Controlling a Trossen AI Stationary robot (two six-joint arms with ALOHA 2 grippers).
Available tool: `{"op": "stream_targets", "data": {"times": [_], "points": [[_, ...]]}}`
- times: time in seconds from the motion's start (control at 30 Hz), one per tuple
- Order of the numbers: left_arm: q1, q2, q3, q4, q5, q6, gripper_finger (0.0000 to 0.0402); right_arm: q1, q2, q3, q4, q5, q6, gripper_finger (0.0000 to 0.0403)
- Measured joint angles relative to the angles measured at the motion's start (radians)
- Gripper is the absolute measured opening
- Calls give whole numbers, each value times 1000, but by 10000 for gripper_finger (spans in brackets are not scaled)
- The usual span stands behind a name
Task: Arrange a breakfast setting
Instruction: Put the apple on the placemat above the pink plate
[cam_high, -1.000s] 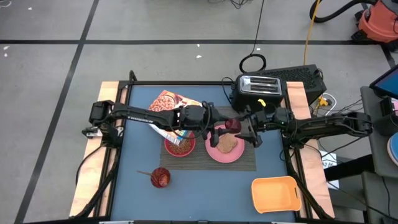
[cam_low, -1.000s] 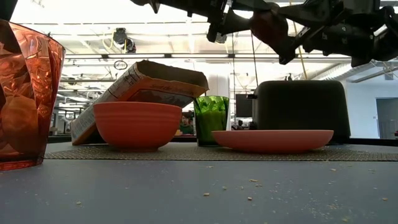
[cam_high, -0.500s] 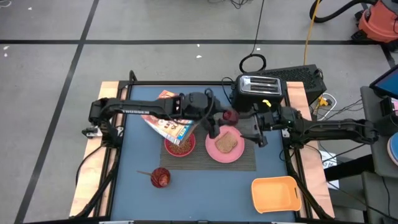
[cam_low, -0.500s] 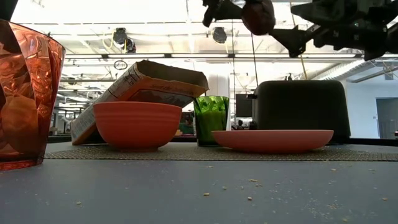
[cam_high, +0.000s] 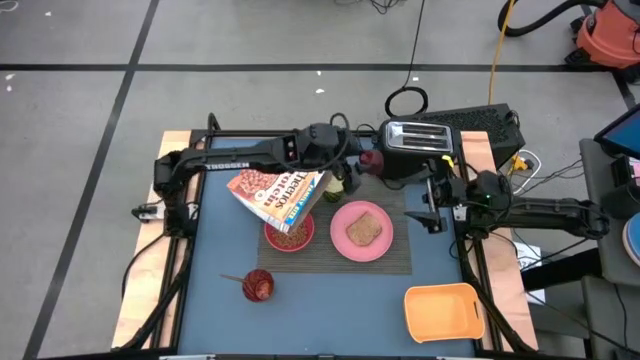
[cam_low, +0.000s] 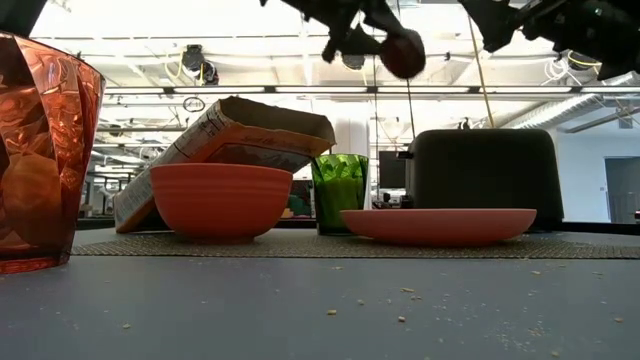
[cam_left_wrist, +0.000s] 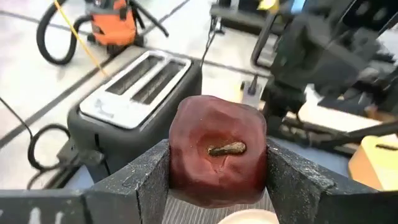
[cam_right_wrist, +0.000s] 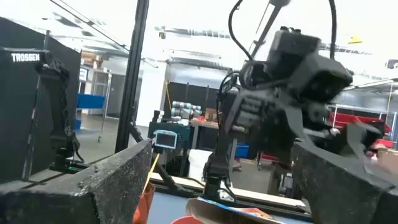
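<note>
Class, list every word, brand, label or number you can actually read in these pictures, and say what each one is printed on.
"TROSSEN": white letters on a dark panel in the right wrist view.
"Cheerios": on the tilted cereal box in the high view, only partly legible.
White lettering on the left arm: too small to read.
Small print on the box's side in the low view: too blurred to read.

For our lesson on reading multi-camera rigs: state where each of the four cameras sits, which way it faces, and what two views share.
High view: overhead, looking straight down; shows both arms, placemat, toaster.
Low view: table height, level across; bowl, plate, arms overhead.
Left wrist view: looks past the left gripper shut on the apple, toward the toaster.
Right wrist view: looks past the open right gripper at the left arm.
Shared: the apple shows in the high, low and left wrist views.
</note>
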Motion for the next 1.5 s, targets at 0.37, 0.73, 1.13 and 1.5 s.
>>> {"op": "stream_targets", "data": {"times": [0.37, 0.73, 1.13, 1.5], "points": [[5, 159, -1, 42, 61, -18, 223, 0, 0, 0, 0, -1, 0, 370], [7, 319, 135, 17, 113, -32, 223, 1, 0, 0, 4, -2, 0, 370], [7, 404, 197, -56, 95, -25, 223, 2, 0, 0, 0, -3, 7, 370], [12, 442, 196, -58, 63, 1, 223, 2, 0, 0, -3, -3, 11, 370]]}}
